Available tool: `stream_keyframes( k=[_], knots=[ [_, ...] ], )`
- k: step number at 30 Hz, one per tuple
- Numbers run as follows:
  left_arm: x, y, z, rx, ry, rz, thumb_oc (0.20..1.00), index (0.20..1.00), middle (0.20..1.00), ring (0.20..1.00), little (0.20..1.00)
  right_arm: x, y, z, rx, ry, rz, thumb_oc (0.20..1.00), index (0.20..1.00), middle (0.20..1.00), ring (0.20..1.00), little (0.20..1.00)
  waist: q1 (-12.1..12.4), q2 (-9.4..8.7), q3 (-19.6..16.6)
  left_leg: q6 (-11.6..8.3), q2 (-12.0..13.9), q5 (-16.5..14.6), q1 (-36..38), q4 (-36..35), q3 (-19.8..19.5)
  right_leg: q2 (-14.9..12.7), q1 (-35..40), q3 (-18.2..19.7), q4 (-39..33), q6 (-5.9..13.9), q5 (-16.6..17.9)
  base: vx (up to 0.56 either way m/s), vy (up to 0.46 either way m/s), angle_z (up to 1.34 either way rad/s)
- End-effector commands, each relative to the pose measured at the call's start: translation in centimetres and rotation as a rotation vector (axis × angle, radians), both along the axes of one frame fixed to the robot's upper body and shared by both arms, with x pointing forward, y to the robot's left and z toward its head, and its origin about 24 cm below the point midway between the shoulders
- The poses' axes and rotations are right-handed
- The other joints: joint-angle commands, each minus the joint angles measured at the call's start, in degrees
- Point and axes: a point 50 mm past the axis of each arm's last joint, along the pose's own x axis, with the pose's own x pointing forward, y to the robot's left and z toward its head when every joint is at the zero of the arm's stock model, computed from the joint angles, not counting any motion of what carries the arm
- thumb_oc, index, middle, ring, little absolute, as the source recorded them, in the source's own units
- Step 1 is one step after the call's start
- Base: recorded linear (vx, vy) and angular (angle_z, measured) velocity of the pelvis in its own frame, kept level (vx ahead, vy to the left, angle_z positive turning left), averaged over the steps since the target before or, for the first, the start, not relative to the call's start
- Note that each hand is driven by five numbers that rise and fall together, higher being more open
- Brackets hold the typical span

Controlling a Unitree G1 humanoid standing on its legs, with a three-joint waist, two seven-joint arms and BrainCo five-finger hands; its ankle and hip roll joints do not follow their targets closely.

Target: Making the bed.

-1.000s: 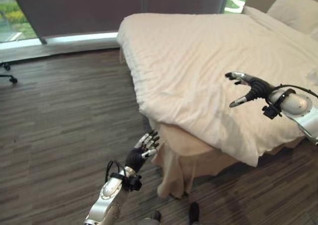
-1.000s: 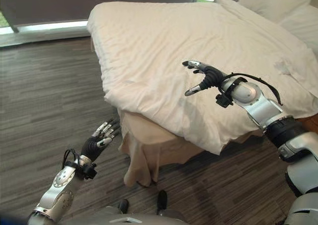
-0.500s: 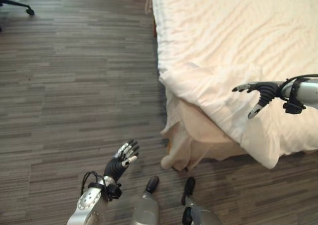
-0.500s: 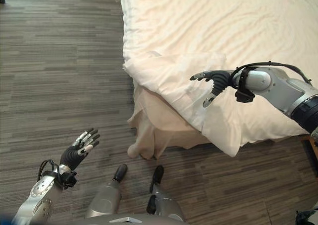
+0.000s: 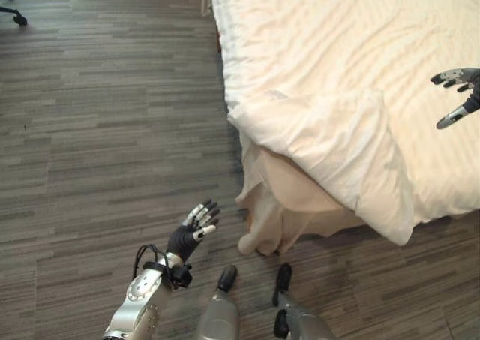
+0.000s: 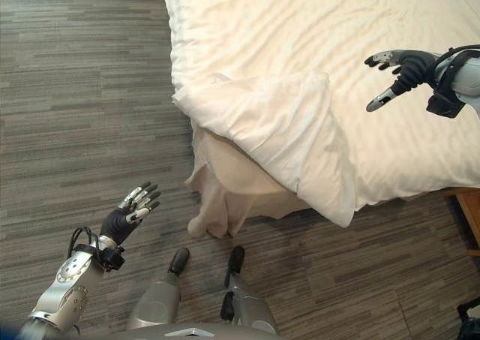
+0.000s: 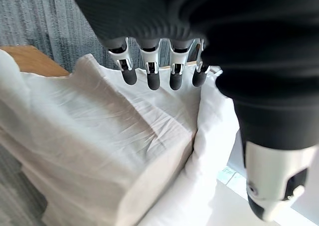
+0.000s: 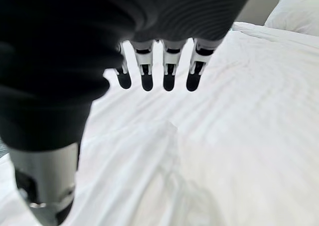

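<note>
- The wood-plank floor (image 5: 97, 130) is stretching across the robot's left side and along the near edge of the bed.
- The bed (image 5: 322, 40) is taking up the upper right of the eye views, with its near corner pointing toward the robot.
- A white duvet (image 6: 300, 47) is lying over the bed top, lightly wrinkled, and is draping over the near side.
- At the near corner, a folded-back flap of the duvet (image 5: 330, 145) is lying doubled over on top of itself, its loose tip hanging just past the bed's near edge.
- Below that flap, a beige bed skirt (image 5: 281, 205) is showing, bunching in folds down to the floor at the corner.
- A white pillow (image 8: 299, 11) is lying at the far end of the bed in the right wrist view.
- The right hand (image 6: 405, 70) is hovering above the duvet, to the right of the folded flap and apart from it; its fingers (image 8: 169, 69) are reaching out straight with the thumb spread, and it is grasping nothing.
- The left hand (image 5: 191, 231) is hanging over the floor, well apart from the bed corner, with fingers (image 7: 149, 66) extended and relaxed, and it is grasping nothing.
</note>
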Motion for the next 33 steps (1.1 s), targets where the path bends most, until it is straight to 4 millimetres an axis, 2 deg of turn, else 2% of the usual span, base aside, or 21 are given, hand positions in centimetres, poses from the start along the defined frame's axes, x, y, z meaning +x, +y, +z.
stream_keyframes(
  k=[1, 8, 12, 13, 14, 15, 16, 17, 18, 19, 21, 22, 23, 24, 25, 28, 33],
  knots=[
    [0.5, 0.6, 1.3, 0.003, -0.065, -0.006, 1.000, 1.000, 1.000, 1.000, 1.000, -0.2, 0.4, 1.7, 0.006, -0.058, 0.013, 1.000, 1.000, 1.000, 1.000, 1.000, -0.16, 1.84, 0.07, -2.13, -0.17, 7.87, -3.25, -3.53, -1.28, -0.29, 2.98, 0.55, 0.91, 3.85, -1.29, 0.00, 0.000, 0.00],
    [1.1, 0.2, 1.3, 0.010, -0.072, -0.012, 1.000, 1.000, 1.000, 1.000, 1.000, 0.5, 0.8, 0.1, 0.061, -0.011, 0.015, 1.000, 1.000, 1.000, 1.000, 1.000, 0.29, 2.72, 0.75, -1.98, -0.57, 8.17, -4.43, -3.53, -1.63, -0.40, 1.61, 0.73, 0.91, 3.94, -1.02, 0.00, -0.001, 0.03],
    [1.2, 0.0, 1.3, 0.008, -0.074, -0.013, 1.000, 1.000, 1.000, 1.000, 1.000, 0.4, 1.1, -0.2, 0.090, 0.011, 0.036, 1.000, 1.000, 1.000, 1.000, 1.000, 0.32, 2.84, 1.07, -1.94, -0.66, 8.12, -4.30, -3.53, -1.46, -0.44, 1.70, 0.92, 0.91, 3.93, -1.19, 0.00, 0.000, 0.00],
    [-0.8, 3.0, -0.3, -0.201, -0.050, 0.392, 1.000, 1.000, 1.000, 1.000, 1.000, -6.5, -10.3, -8.2, 0.448, -0.067, -0.398, 1.000, 1.000, 1.000, 1.000, 1.000, -2.22, 0.36, -1.17, -6.88, 26.63, 24.48, -2.10, 18.27, 8.77, -6.88, 13.05, 0.94, 6.21, 2.32, -6.01, 0.03, -0.208, 0.01],
    [-0.7, 2.4, -0.2, -0.176, -0.056, 0.338, 1.000, 1.000, 1.000, 1.000, 1.000, -6.9, -10.7, -7.4, 0.428, -0.091, -0.414, 1.000, 1.000, 1.000, 1.000, 1.000, -2.74, 1.11, -1.30, -6.85, 23.81, 21.58, -2.96, 19.06, 12.94, -6.04, 14.70, -0.90, 3.88, 2.05, -5.87, 0.03, -0.330, 0.07],
    [-0.7, 1.9, -0.2, -0.177, -0.053, 0.313, 1.000, 1.000, 1.000, 1.000, 1.000, -7.1, -11.0, -7.0, 0.424, -0.116, -0.426, 1.000, 1.000, 1.000, 1.000, 1.000, -3.25, 1.59, -1.85, -6.90, 23.15, 20.68, -4.18, 19.59, 16.41, -5.51, 15.01, -1.89, 3.32, 1.61, -5.89, 0.06, -0.568, 1.11],
    [-0.4, 1.1, -0.3, -0.183, -0.038, 0.263, 1.000, 1.000, 1.000, 1.000, 1.000, -8.0, -12.3, -5.3, 0.443, -0.249, -0.482, 1.000, 1.000, 1.000, 1.000, 1.000, -4.02, 3.63, -2.45, -6.70, 20.57, 18.55, -6.08, 19.25, 24.21, -3.39, 16.07, -4.30, 2.80, 0.77, -7.37, 0.05, -0.404, 1.56],
    [-0.4, 0.8, -0.4, -0.181, -0.034, 0.250, 1.000, 1.000, 1.000, 1.000, 1.000, -8.3, -12.8, -4.6, 0.441, -0.315, -0.509, 1.000, 1.000, 1.000, 1.000, 1.000, -3.61, 4.44, -2.36, -6.21, 18.21, 17.42, -6.57, 17.51, 24.46, -3.02, 16.38, -5.01, 2.57, 0.77, -7.78, 0.04, -0.281, 1.81],
    [-0.4, 0.8, -0.4, -0.180, -0.034, 0.250, 1.000, 1.000, 1.000, 1.000, 1.000, -8.3, -12.8, -4.6, 0.441, -0.316, -0.509, 1.000, 1.000, 1.000, 1.000, 1.000, -3.63, 4.41, -2.29, -6.18, 18.14, 17.41, -6.51, 17.49, 24.45, -3.08, 16.47, -5.06, 2.56, 0.80, -7.80, 0.02, -0.088, 0.87],
    [-0.3, 0.2, -0.8, -0.171, -0.016, 0.234, 1.000, 1.000, 1.000, 1.000, 1.000, -8.4, -13.1, -3.7, 0.436, -0.395, -0.534, 1.000, 1.000, 1.000, 1.000, 1.000, -3.29, 5.35, -2.28, -5.51, 15.64, 15.98, -6.91, 14.54, 25.27, -2.53, 16.12, -5.96, 2.98, 0.79, -8.16, 0.01, -0.086, 0.39],
    [-0.4, 0.0, -1.1, -0.166, 0.004, 0.239, 1.000, 1.000, 1.000, 1.000, 1.000, -8.3, -13.2, -3.1, 0.400, -0.449, -0.560, 1.000, 1.000, 1.000, 1.000, 1.000, -3.23, 5.93, -1.93, -4.88, 14.33, 14.88, -4.88, 8.89, 26.19, -1.90, 16.44, -7.83, 2.82, 1.16, -8.63, 0.01, -0.088, 0.03],
    [-0.3, -0.2, -1.2, -0.157, 0.011, 0.240, 1.000, 1.000, 1.000, 1.000, 1.000, -8.1, -13.2, -2.4, 0.317, -0.454, -0.575, 1.000, 1.000, 1.000, 1.000, 1.000, -2.92, 6.12, -1.82, -4.34, 12.69, 14.92, -4.81, 7.00, 24.04, -1.93, 16.34, -8.53, 2.23, 1.24, -8.27, -0.05, -0.035, -0.07],
    [0.2, -0.2, -0.8, -0.146, -0.004, 0.243, 1.000, 1.000, 1.000, 1.000, 1.000, -7.7, -12.9, -0.9, 0.245, -0.502, -0.576, 1.000, 1.000, 1.000, 1.000, 1.000, -2.55, 6.41, -1.13, -5.29, 11.77, 16.61, -7.09, 6.84, 21.46, -1.93, 15.72, -9.60, 1.84, 1.06, -7.96, -0.11, -0.005, -0.14],
    [0.9, -0.1, -0.4, -0.122, -0.023, 0.237, 1.000, 1.000, 1.000, 1.000, 1.000, -6.9, -12.1, 1.0, 0.221, -0.567, -0.562, 1.000, 1.000, 1.000, 1.000, 1.000, -2.43, 6.49, -0.91, -5.26, 10.22, 15.39, -8.02, 5.08, 19.26, -2.43, 14.47, -10.15, 1.19, 1.68, -7.44, -0.09, 0.020, -0.16],
    [0.9, -0.1, -0.4, -0.115, -0.019, 0.234, 1.000, 1.000, 1.000, 1.000, 1.000, -6.4, -11.7, 1.8, 0.202, -0.599, -0.560, 1.000, 1.000, 1.000, 1.000, 1.000, -2.52, 6.69, -0.96, -4.75, 9.80, 14.69, -7.40, 3.44, 18.69, -2.47, 14.24, -10.19, 0.91, 1.88, -7.15, -0.02, 0.051, 0.09],
    [0.8, -0.2, -0.5, -0.106, -0.011, 0.232, 1.000, 1.000, 1.000, 1.000, 1.000, -5.3, -10.8, 2.8, 0.200, -0.653, -0.560, 1.000, 1.000, 1.000, 1.000, 1.000, -2.29, 7.34, -0.95, -3.68, 8.89, 14.00, -5.91, -0.02, 18.33, -2.78, 13.39, -10.10, 0.91, 2.45, -6.59, 0.02, 0.073, 0.36],
    [0.9, -0.4, -0.3, -0.086, -0.015, 0.212, 1.000, 1.000, 1.000, 1.000, 1.000, -3.7, -9.4, 2.9, 0.183, -0.647, -0.538, 1.000, 1.000, 1.000, 1.000, 1.000, -2.09, 7.72, -0.53, -2.83, 8.30, 13.58, -5.06, -2.45, 19.11, -3.36, 11.64, -9.47, 0.91, 2.92, -5.71, 0.00, 0.085, -0.01]
  ],
)
